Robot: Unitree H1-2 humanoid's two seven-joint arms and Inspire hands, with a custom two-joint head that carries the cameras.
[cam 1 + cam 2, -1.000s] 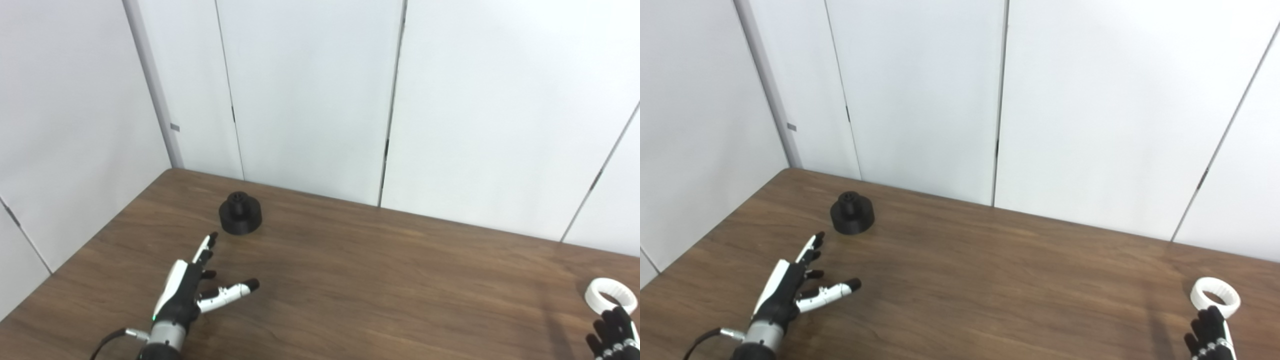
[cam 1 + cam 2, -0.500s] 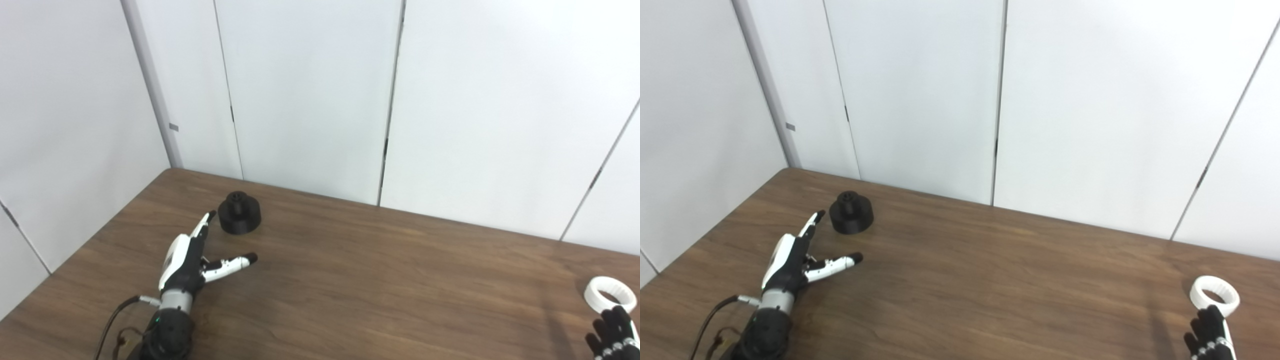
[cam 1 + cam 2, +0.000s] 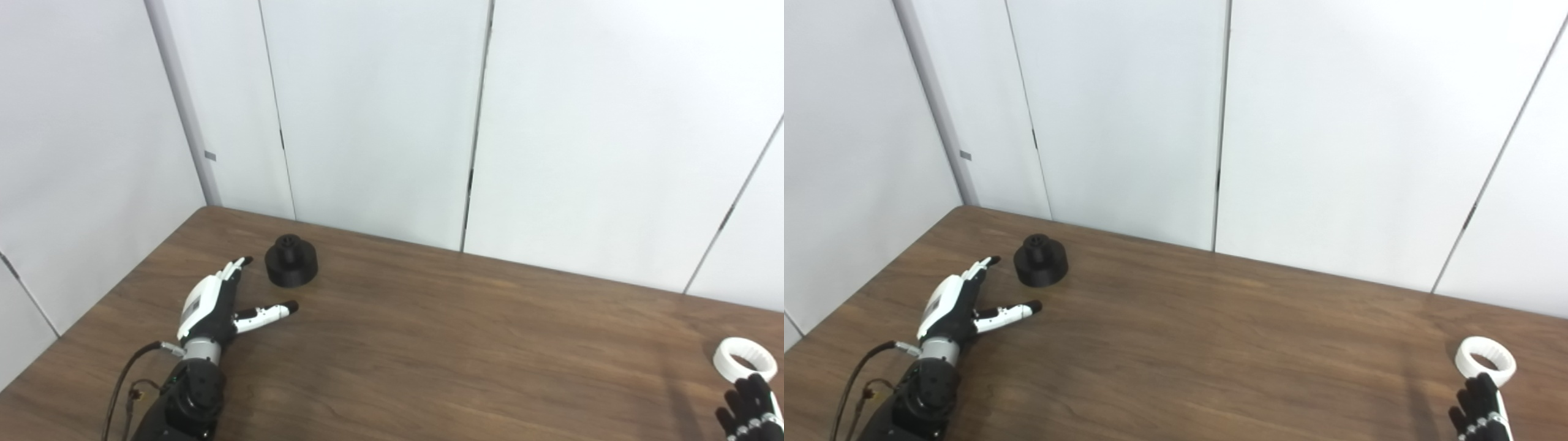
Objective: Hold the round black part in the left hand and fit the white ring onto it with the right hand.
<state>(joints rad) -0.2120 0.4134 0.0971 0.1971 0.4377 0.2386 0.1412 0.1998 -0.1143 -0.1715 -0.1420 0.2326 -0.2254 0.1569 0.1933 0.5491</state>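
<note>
Your left hand (image 3: 211,303) has slid forward and left since a second ago. The brown wooden table (image 3: 429,343) is lying bare between the two parts. The round black part (image 3: 291,261) is sitting just beside your spread, empty fingers, untouched. The white plastic ring (image 3: 745,359) is resting far right, with your right hand (image 3: 750,407) just below it, open and empty.

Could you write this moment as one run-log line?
left hand: open beside round black part | right hand: near white ring | nothing held | parts on table
</note>
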